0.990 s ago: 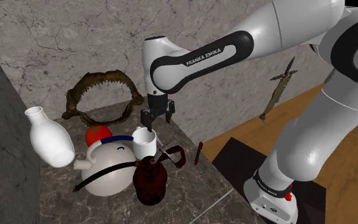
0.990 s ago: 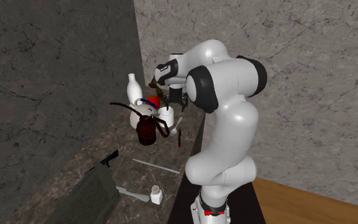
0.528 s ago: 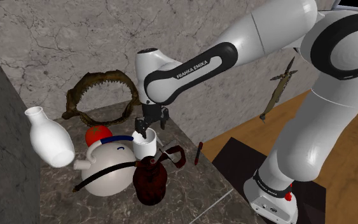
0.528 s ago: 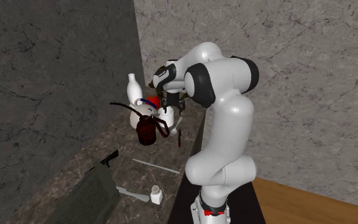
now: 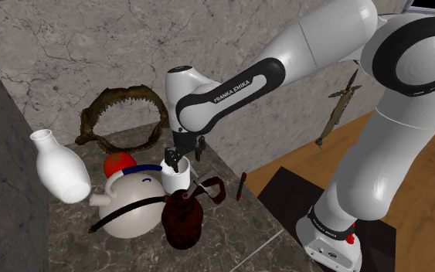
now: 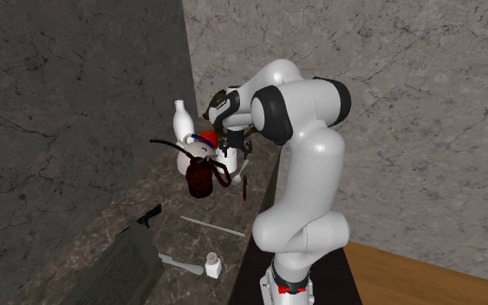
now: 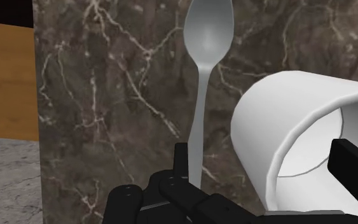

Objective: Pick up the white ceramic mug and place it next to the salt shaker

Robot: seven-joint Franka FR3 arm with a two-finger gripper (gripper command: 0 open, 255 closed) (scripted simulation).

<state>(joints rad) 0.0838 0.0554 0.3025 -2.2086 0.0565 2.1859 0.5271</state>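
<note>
1. White mug [image 5: 175,178] stands upright on the dark marbled surface [image 5: 235,224] in a tight cluster. A round white teapot with a blue handle [image 5: 130,205] is just beside it on the shoulder view's left, and a dark red-brown jug [image 5: 183,222] sits just in front of it.
2. End effector [image 5: 181,160] is down at the mug's rim. In the wrist view its fingers stand apart and straddle the mug's wall, one inside the opening and one outside. The outside finger [image 7: 181,167] shows a gap to the wall, so the end effector is open and holds nothing.
3. A grey spoon [image 7: 207,44] lies on the surface just beside the mug, on the outer finger's side.
4. Salt shaker [image 6: 213,264], small and white, stands toward the bottom of the second exterior view, well apart from the mug.
5. Progress, as I judge it: the reach to the mug looks finished, but the grasp is not yet made and the mug has not been lifted.
6. What is left is most of the task: close on the wall, lift, carry the mug along the surface, set it upright next to the shaker, and let go.
7. Lifting straight up seems wise, since the jug and the teapot crowd the mug.
</note>
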